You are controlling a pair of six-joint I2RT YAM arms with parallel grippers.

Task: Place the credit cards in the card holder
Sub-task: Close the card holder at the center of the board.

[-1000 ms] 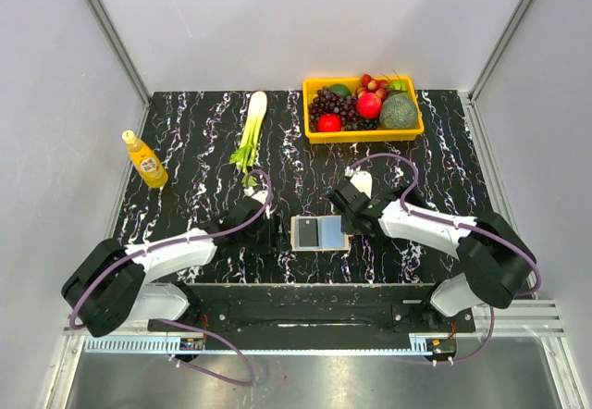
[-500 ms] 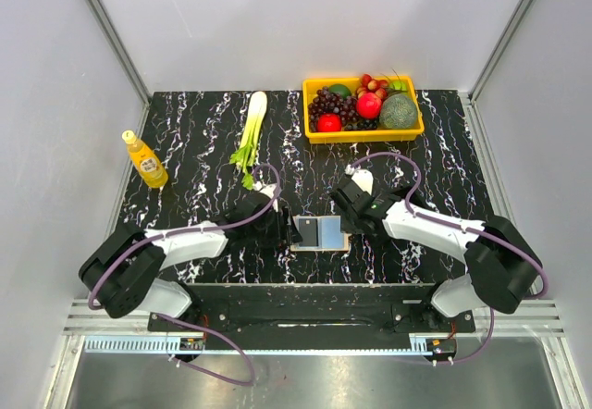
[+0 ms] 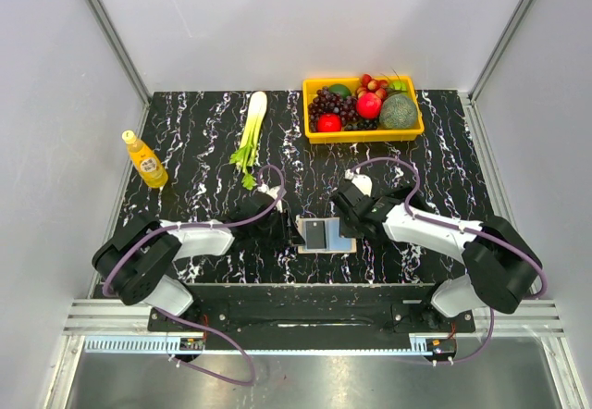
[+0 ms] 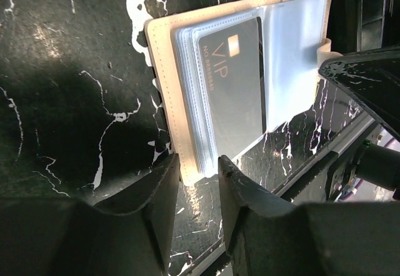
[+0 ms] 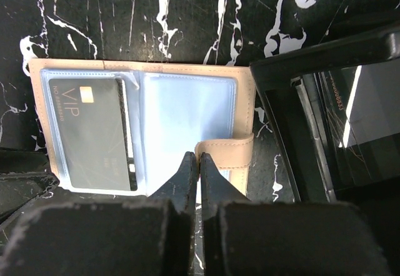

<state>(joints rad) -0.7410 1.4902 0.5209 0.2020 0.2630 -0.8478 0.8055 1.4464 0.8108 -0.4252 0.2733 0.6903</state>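
Top view: one card holder (image 3: 326,236) lies open at the middle of the table's (image 3: 185,131) near edge, containing one dark card (image 3: 315,234). The left arm has advanced to it since the earlier frame.

Left wrist: the left gripper (image 4: 199,170) straddles the holder's corner; I cannot tell whether it is grasping.

Right wrist: the right gripper (image 5: 199,160) is clenched at the clasp tab (image 5: 225,148).
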